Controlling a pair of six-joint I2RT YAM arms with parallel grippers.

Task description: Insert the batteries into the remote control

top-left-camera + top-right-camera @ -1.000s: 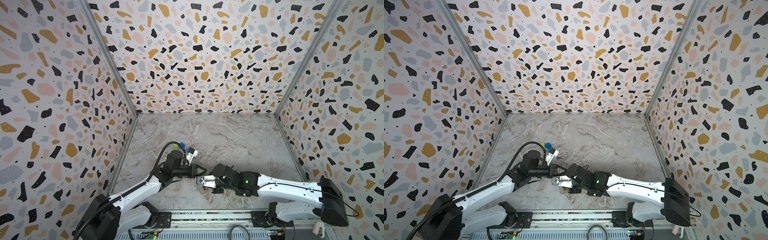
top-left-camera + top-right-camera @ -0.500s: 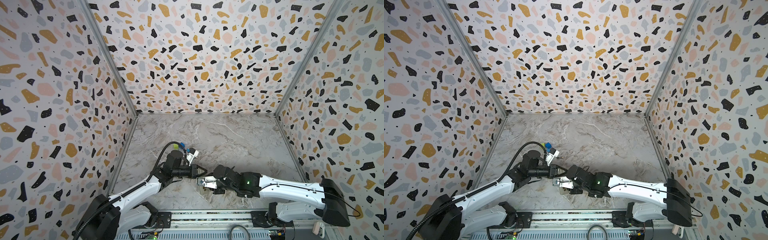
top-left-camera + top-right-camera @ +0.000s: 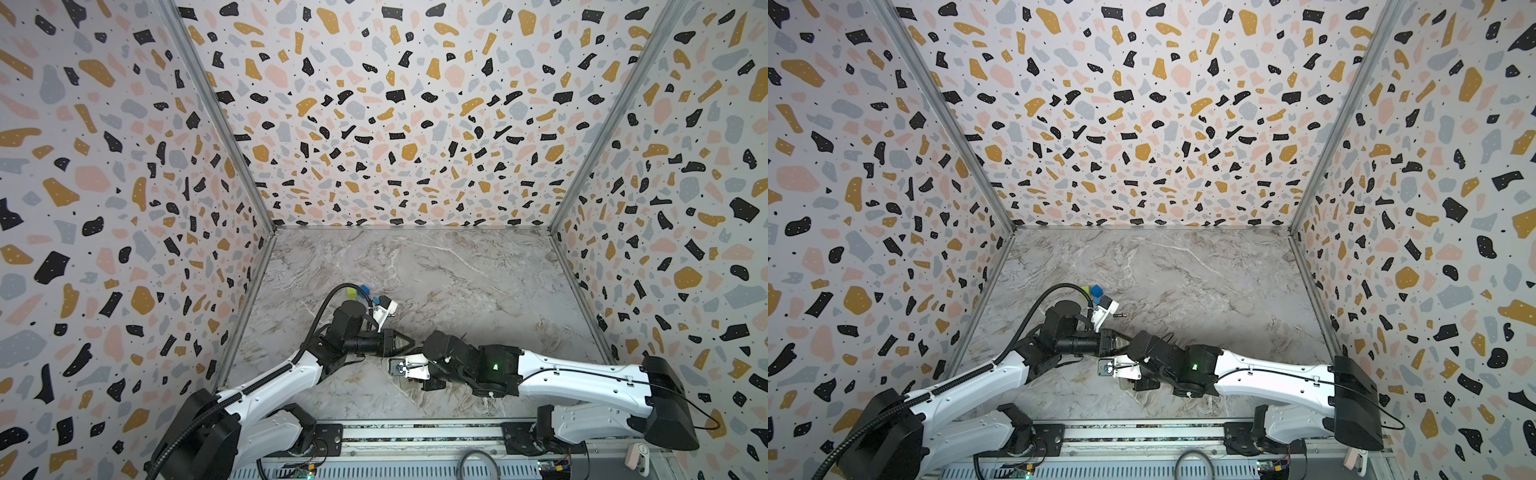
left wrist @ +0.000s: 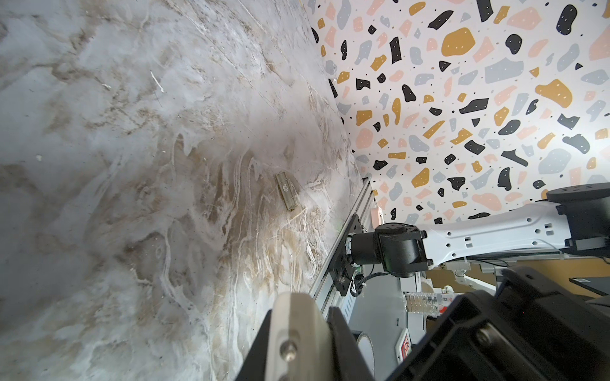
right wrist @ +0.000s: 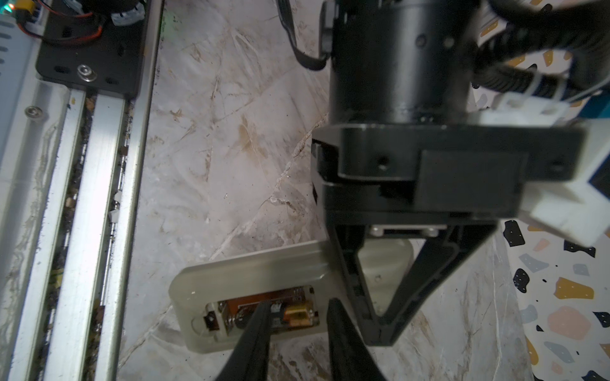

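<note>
- In both top views the left arm [image 3: 270, 382] and the right arm [image 3: 573, 378] are meeting tip to tip near the middle of the bench's [image 3: 457, 282] front edge. The left gripper [image 3: 409, 343] is pointing sideways with its tips a little apart. One green cube [image 3: 352, 293] and one blue cube [image 3: 365, 288] are sitting behind the left arm, nearer the bench's left edge.
- In the left wrist view the remote control's battery [image 4: 286, 191] cover is lying alone on the bench near the front edge.
- In the right wrist view one remote control [image 5: 247, 273] is held back-up above the bench by the left gripper. Its bay is uncovered, and one battery [image 5: 302, 318] is sitting inside.
- The right gripper [image 5: 298, 305] is holding nothing. Its two fingers are standing a little apart, and one fingertip [image 5: 260, 316] is dipping into the bay.
- The left gripper's tips are pinching the remote control's other end.
</note>
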